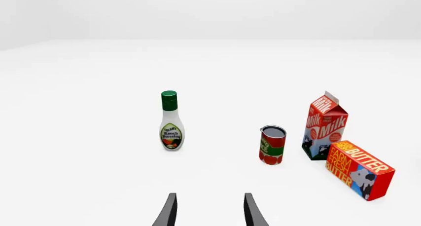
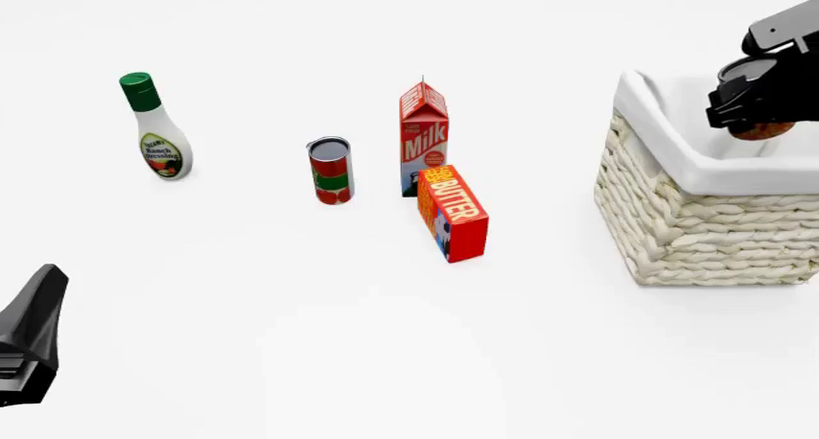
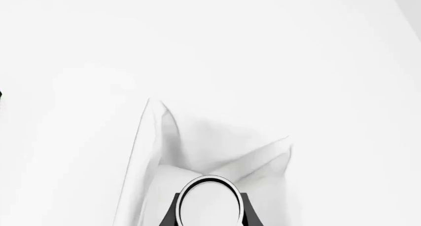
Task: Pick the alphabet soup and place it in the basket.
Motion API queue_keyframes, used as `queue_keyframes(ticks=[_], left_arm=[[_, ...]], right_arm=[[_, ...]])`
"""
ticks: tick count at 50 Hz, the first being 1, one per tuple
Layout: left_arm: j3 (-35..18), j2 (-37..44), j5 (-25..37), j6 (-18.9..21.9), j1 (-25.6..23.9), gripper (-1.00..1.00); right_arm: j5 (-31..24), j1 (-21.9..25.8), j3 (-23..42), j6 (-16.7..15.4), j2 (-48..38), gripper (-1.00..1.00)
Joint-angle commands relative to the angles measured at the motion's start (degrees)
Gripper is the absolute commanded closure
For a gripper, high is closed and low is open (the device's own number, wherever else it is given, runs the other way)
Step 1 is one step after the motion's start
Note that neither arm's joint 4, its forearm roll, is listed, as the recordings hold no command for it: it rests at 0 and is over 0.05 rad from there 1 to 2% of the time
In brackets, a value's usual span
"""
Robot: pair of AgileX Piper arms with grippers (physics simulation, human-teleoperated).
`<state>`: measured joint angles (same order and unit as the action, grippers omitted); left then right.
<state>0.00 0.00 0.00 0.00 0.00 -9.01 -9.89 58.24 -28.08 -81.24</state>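
My right gripper (image 2: 758,108) is shut on the alphabet soup (image 2: 764,130) and holds it in the air over the basket's (image 2: 704,233) opening. Only the can's silver top and its orange-brown bottom peek out from behind the black fingers. In the right wrist view the can's round top (image 3: 209,202) sits between the two fingers (image 3: 172,211), with the basket's white cloth lining (image 3: 197,147) below it. My left gripper (image 2: 33,329) waits at the table's near left. Its fingers (image 1: 167,212) stand open around nothing, far from the can.
Across the middle of the table stand a ranch dressing bottle (image 2: 156,132), a red-and-green can (image 2: 330,171), a milk carton (image 2: 424,137) and a butter box (image 2: 454,212). The same four show in the left wrist view, ahead of the left gripper.
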Motion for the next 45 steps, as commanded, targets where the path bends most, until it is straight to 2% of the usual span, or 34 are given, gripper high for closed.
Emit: queue_keyframes(ticks=[1,45], left_arm=[[0.0,0.0,0.0,0.0,0.0,-1.0],[0.0,0.0,0.0,0.0,0.0,-1.0]], right_arm=[[1.0,-0.1,0.0,1.3,-1.1,1.0],[2.3,-0.9,0.1,1.8,-3.9,1.0]])
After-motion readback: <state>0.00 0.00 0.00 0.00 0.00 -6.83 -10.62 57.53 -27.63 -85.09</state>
